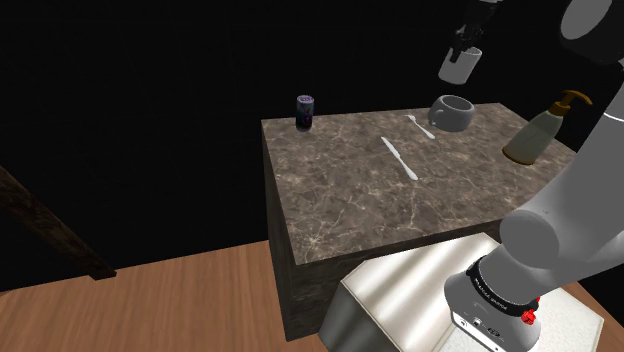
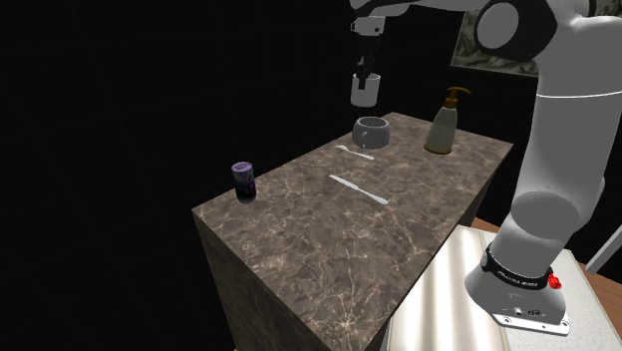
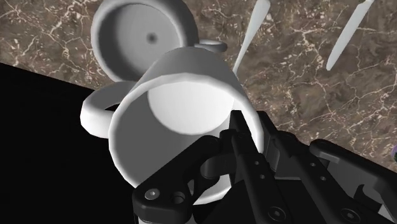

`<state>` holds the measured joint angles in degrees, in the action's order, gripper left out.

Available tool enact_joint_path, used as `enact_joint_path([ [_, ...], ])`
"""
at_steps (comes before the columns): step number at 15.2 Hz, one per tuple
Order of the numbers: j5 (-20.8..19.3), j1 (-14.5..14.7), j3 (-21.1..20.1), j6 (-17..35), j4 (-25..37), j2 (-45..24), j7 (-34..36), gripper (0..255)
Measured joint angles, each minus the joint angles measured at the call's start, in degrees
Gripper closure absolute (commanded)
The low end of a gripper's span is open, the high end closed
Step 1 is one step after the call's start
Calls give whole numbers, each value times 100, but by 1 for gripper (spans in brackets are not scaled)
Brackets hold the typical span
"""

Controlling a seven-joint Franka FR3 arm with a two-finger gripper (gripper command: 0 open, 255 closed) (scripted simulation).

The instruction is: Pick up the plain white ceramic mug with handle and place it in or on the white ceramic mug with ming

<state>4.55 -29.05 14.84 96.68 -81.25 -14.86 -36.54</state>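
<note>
My gripper point(image 1: 467, 40) is shut on the rim of a plain white mug point(image 1: 459, 67), which hangs in the air above the far end of the marble table point(image 1: 350, 215). In the wrist view the held mug point(image 3: 172, 121) is tilted, its handle point(image 3: 95, 116) pointing away from the fingers point(image 3: 254, 159), which clasp its wall. Just below it a wider, squat grey-white mug point(image 1: 452, 111) stands upright on the table, close to the far edge. The second exterior view has the held mug point(image 2: 366, 91) directly over the squat mug point(image 2: 372, 131).
A white spoon point(image 1: 420, 126) and a white knife point(image 1: 398, 158) lie on the table near the squat mug. A dark can point(image 1: 305, 112) stands at the far corner, a soap dispenser point(image 1: 540, 130) at the shoulder view's right. Beyond the table edge is a black area.
</note>
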Motion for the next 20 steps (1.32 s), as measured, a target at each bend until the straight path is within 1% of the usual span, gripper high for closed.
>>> enact_joint_path([
  [4,126,-380,162,-230,491,-293,-508,255],
  [6,150,-457,194,-107,404,-338,-628,255],
  [16,146,-434,194,659,-429,-272,-697,255],
  [20,164,-424,183,948,-671,-321,-705,255],
])
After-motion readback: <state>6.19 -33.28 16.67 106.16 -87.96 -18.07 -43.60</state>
